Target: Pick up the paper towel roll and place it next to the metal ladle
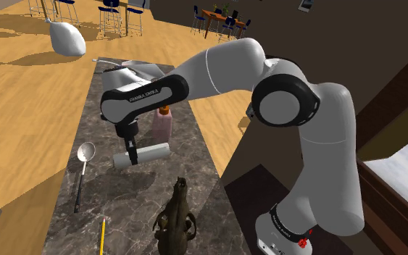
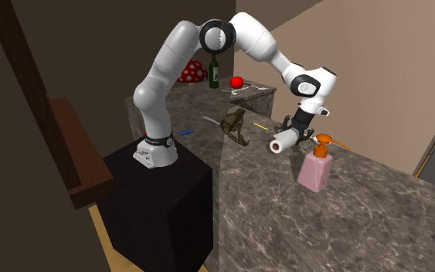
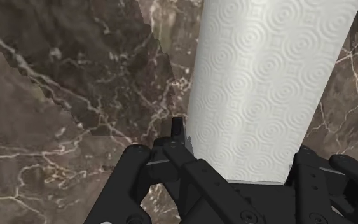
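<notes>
A white paper towel roll (image 1: 148, 154) lies level across the dark marble counter (image 1: 122, 195), and my gripper (image 1: 132, 157) is shut on it near one end. In the wrist view the embossed roll (image 3: 266, 83) runs away from the hand, clasped between the two black fingers (image 3: 171, 159); its shadow falls on the stone beside it, so it seems slightly raised. The second exterior view has the roll (image 2: 280, 144) under the gripper (image 2: 294, 137). The metal ladle (image 1: 83, 163) rests on the counter toward the shoulder view's left of the roll, bowl pointing away, dark handle toward the near edge.
A pink soap bottle with an orange pump (image 1: 162, 124) (image 2: 314, 168) stands just behind the roll. A brown dinosaur figure (image 1: 175, 217) and a yellow pencil (image 1: 102, 235) lie at the near end. Far off on another counter are a green bottle (image 2: 214, 73) and a red apple (image 2: 236, 81).
</notes>
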